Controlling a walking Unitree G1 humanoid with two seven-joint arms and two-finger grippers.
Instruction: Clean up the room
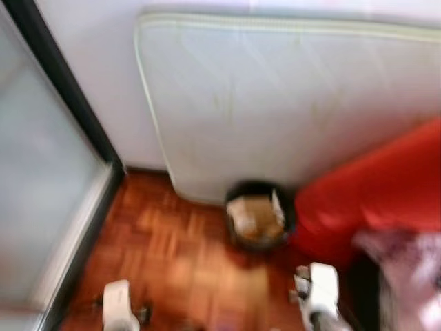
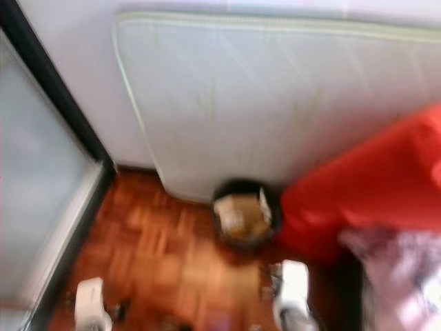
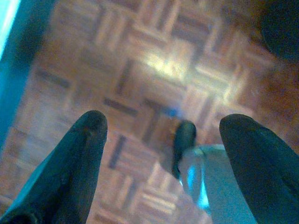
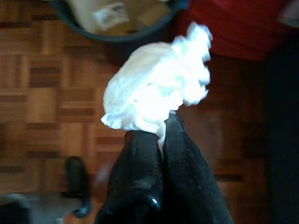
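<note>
White crumpled tissue [image 4: 156,91] is pinched between the clenched fingers [image 4: 140,172] of the right gripper [image 4: 161,140], above the parquet floor [image 1: 172,262] and near the black bin [image 1: 258,217]. The head views are blurred, so the contents of the bin are hard to make out; they look like brown paper. The bin stands against a white mattress [image 1: 289,103], beside something red [image 1: 375,189]. The left gripper [image 3: 163,140] is spread open over the floor, holding nothing.

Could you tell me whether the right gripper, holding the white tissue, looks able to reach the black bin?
Probably yes: the right gripper, shut on the crumpled tissue, faces the bin across bare parquet floor.
</note>
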